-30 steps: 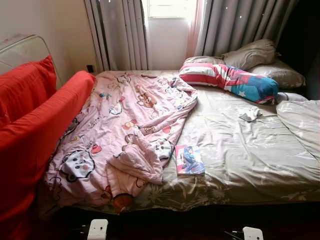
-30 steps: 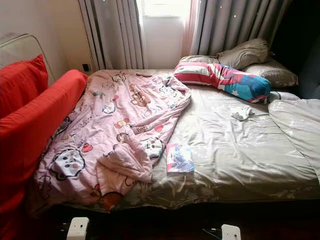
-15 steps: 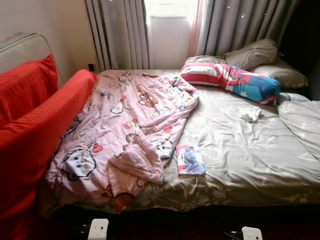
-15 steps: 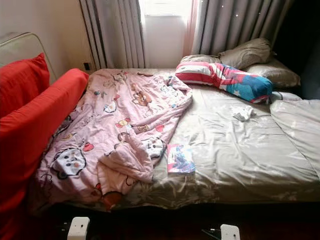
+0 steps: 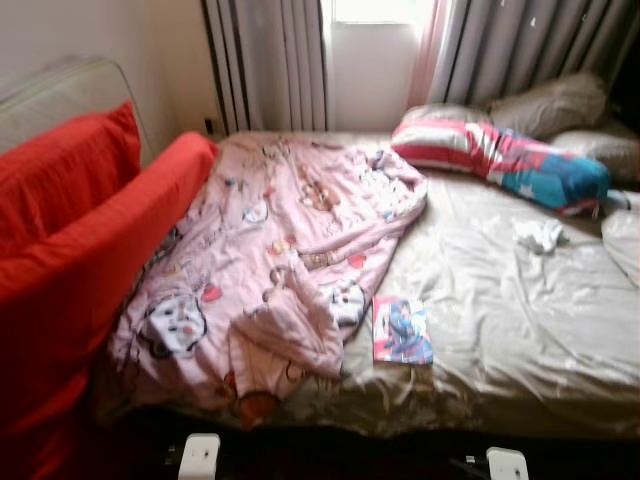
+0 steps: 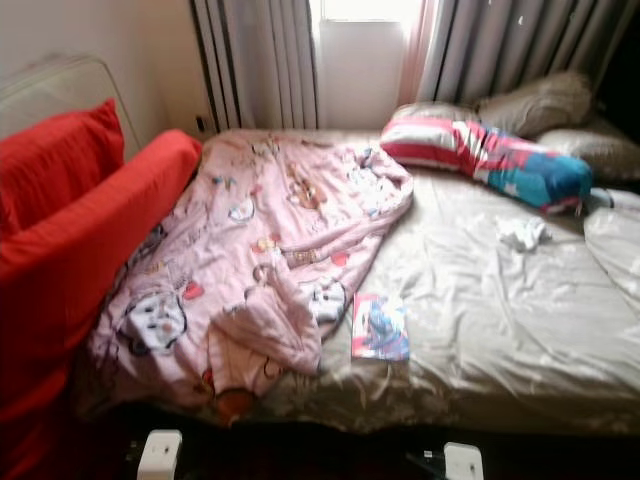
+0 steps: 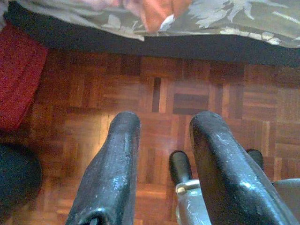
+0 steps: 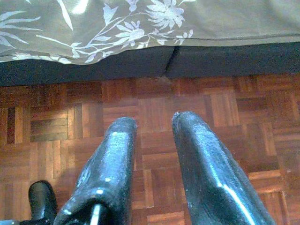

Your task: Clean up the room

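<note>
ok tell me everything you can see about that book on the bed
The book is thin, with a glossy-looking cover in red, pink and blue bearing a figure too blurred to make out. It is closed and lies flat, cover up, on the beige sheet near the bed's foot edge. Its left side sits right beside the crumpled pink cartoon-print blanket; whether they touch is unclear. Nothing lies on it.

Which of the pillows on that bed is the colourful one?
The long striped pillow, red, white and blue, lying in front of the plain beige pillows by the curtains.
</note>
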